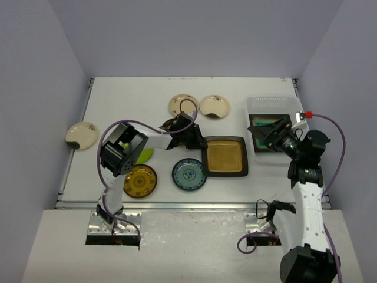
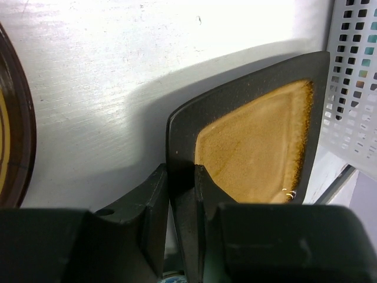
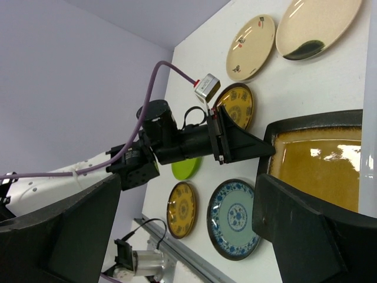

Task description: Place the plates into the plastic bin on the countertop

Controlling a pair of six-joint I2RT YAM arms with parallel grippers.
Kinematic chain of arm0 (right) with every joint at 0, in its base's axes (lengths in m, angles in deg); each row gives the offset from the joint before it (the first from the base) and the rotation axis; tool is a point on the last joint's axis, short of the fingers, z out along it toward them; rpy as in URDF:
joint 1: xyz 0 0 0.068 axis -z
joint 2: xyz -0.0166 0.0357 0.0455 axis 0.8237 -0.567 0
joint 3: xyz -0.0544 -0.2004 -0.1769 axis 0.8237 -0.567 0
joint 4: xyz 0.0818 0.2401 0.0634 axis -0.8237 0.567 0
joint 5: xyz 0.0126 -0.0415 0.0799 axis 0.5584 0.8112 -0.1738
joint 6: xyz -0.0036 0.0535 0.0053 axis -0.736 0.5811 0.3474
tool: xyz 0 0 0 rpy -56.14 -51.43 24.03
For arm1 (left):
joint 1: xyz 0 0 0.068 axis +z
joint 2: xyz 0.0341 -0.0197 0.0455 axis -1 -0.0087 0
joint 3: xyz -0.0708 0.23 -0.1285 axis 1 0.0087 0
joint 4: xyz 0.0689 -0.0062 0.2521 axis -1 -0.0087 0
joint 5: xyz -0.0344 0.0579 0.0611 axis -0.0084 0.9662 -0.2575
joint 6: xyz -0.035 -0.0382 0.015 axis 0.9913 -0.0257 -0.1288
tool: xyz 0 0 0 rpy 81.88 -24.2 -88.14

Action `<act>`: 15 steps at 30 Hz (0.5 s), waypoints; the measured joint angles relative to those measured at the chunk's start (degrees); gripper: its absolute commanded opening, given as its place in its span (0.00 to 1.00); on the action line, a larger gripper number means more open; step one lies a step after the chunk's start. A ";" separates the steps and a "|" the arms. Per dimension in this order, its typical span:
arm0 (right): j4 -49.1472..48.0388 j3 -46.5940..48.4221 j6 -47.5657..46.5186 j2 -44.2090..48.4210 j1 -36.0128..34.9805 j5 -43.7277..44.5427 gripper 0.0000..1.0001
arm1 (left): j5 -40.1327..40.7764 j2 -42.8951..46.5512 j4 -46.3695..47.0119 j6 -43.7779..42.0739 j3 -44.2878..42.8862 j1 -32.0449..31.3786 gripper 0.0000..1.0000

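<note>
My left gripper (image 1: 201, 143) is shut on the left rim of the amber square plate (image 1: 224, 157), which lies just left of the plastic bin (image 1: 270, 101). In the left wrist view the jaws (image 2: 181, 184) pinch the dark rim of this plate (image 2: 259, 147), with the bin's slotted wall (image 2: 353, 76) beyond it. The teal square plate (image 1: 266, 124) lies in the bin. My right gripper (image 1: 266, 137) hovers over it, open and empty (image 3: 188, 236). The right wrist view shows the amber square plate (image 3: 321, 162) and the left gripper (image 3: 262, 152) on it.
On the white countertop (image 1: 129, 100) lie a blue-white plate (image 1: 189, 174), an amber-patterned plate (image 1: 140, 180), a lime green plate (image 1: 145, 155) partly under the left arm, two cream plates (image 1: 183, 105) (image 1: 214, 106), another cream plate (image 1: 80, 134) at the left edge, and a brown-rimmed plate (image 2: 12, 118).
</note>
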 measured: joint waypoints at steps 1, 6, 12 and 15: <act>-0.01 -0.01 0.00 0.09 0.00 0.16 0.99 | -0.13 0.03 0.79 0.20 0.47 0.06 0.00; -0.18 -0.63 0.08 -0.12 0.00 0.28 0.99 | -0.38 2.28 4.28 2.06 4.69 0.45 0.00; -0.29 -1.11 0.18 -1.40 0.00 0.25 0.99 | -1.27 9.23 6.00 5.33 11.43 2.34 0.00; -0.85 -1.62 0.33 -1.87 0.00 0.11 0.99 | -3.70 12.57 8.77 7.69 14.16 3.94 0.00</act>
